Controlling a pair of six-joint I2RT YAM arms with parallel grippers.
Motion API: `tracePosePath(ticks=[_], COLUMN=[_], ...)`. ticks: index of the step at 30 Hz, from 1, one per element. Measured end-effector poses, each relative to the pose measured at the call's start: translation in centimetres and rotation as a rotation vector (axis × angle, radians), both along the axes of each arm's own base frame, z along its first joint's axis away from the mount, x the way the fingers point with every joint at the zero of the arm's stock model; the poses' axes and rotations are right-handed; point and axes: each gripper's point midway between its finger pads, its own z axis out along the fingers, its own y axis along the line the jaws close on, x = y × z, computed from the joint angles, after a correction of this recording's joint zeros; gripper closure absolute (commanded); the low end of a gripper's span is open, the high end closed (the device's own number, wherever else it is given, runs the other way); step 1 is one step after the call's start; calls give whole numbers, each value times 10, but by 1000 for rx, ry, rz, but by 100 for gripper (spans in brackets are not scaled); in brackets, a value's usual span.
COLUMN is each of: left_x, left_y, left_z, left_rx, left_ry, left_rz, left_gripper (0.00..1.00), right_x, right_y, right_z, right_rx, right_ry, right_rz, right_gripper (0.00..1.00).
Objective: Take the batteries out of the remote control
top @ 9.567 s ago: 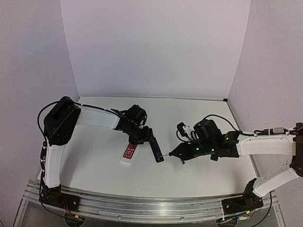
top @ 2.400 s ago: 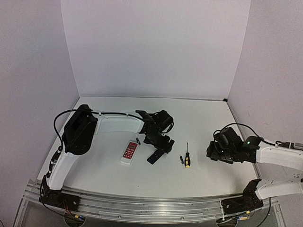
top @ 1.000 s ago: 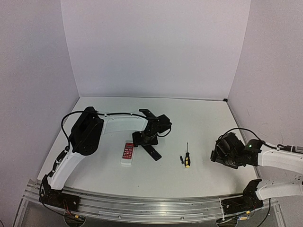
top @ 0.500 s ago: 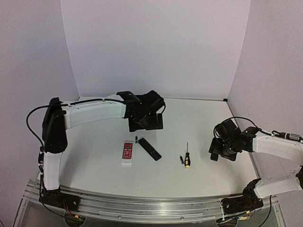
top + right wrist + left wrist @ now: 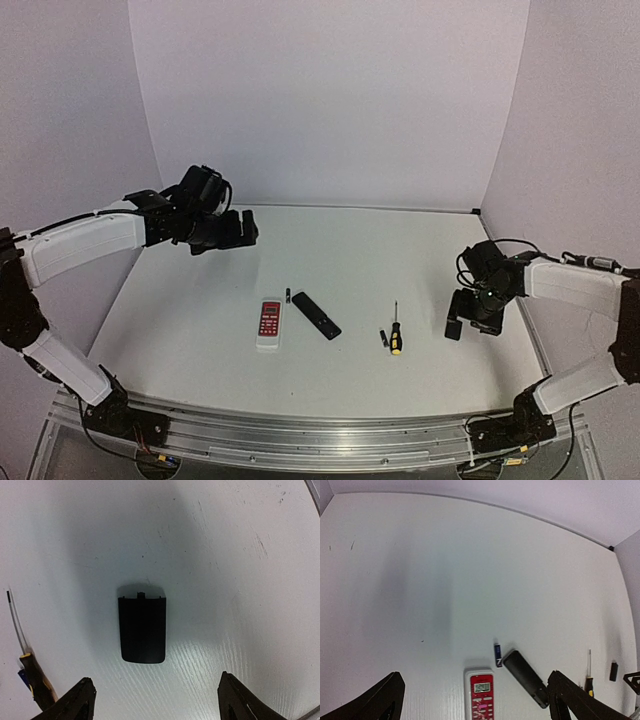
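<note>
The slim black remote control lies slanted on the table, free of both grippers. One battery rests just off its far end. A second battery lies against the screwdriver's handle. My left gripper hangs open and empty, high over the back left, far from the remote. Also open and empty, my right gripper hovers over a small black battery cover lying flat on the table at the right.
A wider white remote with a red button panel lies left of the black one. A yellow-and-black screwdriver lies between the remote and the cover. The walls stand close behind and at both sides.
My left gripper has let go of the black remote, opened and swung up and away to the back left. The remote now lies on the table. The right gripper moved far to the right, over the cover.
</note>
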Motion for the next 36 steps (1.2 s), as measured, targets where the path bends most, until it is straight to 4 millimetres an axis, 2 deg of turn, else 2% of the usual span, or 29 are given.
tracePosePath(ticks=[2,5,13,20,26,36], left_x=[4,5,11,11,14,15], left_y=[11,9,-6,-24,-36,-37], left_z=[-22,-41,-47,-66,-77,-79], left_rx=[24,28,-19,-39,-38,-26], left_ry=[51,102,114,157,183,183], left_rz=[7,-20,-105,-206,-259,-272], left_gripper=[0,0,0,0,0,0], right_x=[1,5,15,23,24,22], right_y=[0,2,9,13,14,10], right_z=[-9,-23,-52,-52,-53,-55], right_rx=[-14,-21,-3,3,4,-59], right_ry=[38,86,134,112,109,148], right_rz=[7,24,72,97,104,102], right_gripper=[23,28,39,54,55,56])
